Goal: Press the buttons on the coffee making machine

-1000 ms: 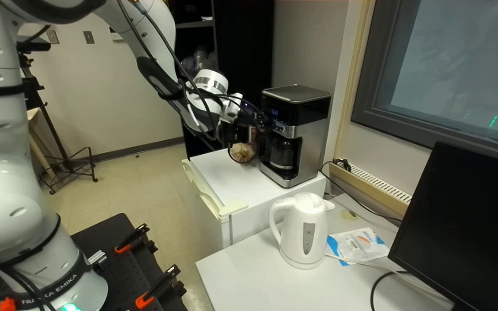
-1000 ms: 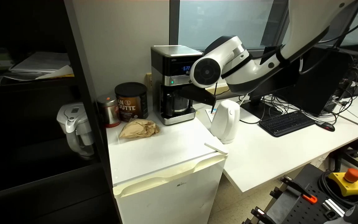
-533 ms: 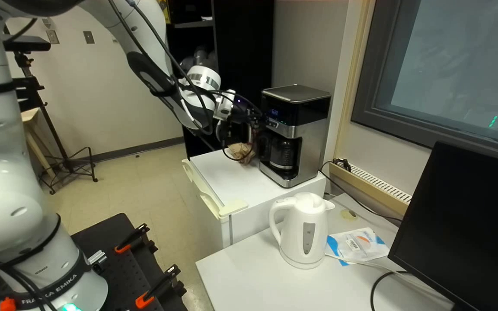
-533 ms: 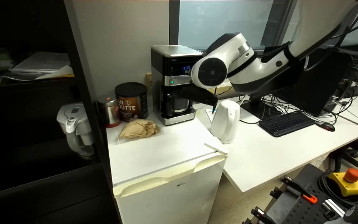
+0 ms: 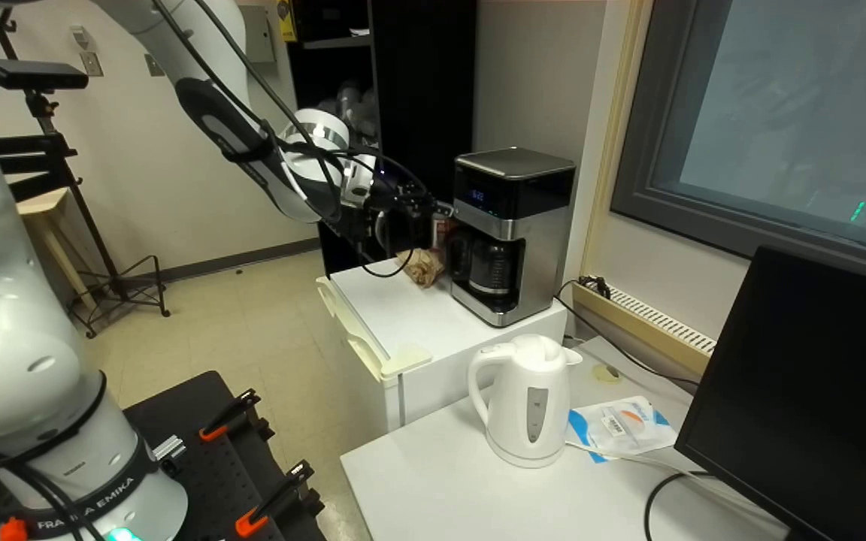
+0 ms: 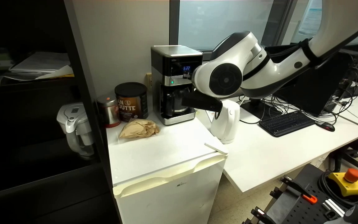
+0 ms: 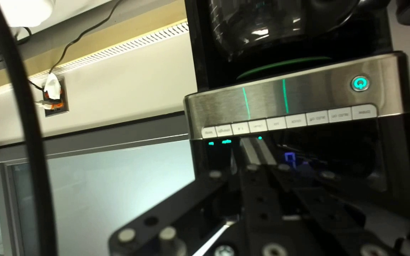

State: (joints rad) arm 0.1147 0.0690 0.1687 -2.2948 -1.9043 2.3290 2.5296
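The coffee making machine point(image 5: 546, 252) is a black and silver box with a dark glass carafe point(image 6: 179, 101) inside. It stands upright on a white mini fridge. In the wrist view its steel panel point(image 7: 319, 87) appears upside down, with a row of pale labelled buttons point(image 7: 276, 123), a teal-lit power button point(image 7: 360, 84) and small teal lights below the row. My gripper point(image 7: 256, 142) is shut and empty, its fingertips over the dark display beside the button row's middle-left. It is also at the machine's front in an exterior view point(image 5: 444, 210). Whether it touches cannot be told.
A white kettle point(image 5: 527, 406) and a black monitor point(image 5: 794, 391) stand on the desk. The mini fridge top point(image 6: 163, 152) also holds a brown paper bag point(image 6: 140, 128), a coffee can point(image 6: 131, 102) and a metal canister point(image 6: 108, 109). A dark shelf point(image 6: 85, 93) stands beside it.
The arm and gripper have moved left, back from the machine's front, in an exterior view. The wrist has moved right and slightly down in an exterior view. The machine has not moved.
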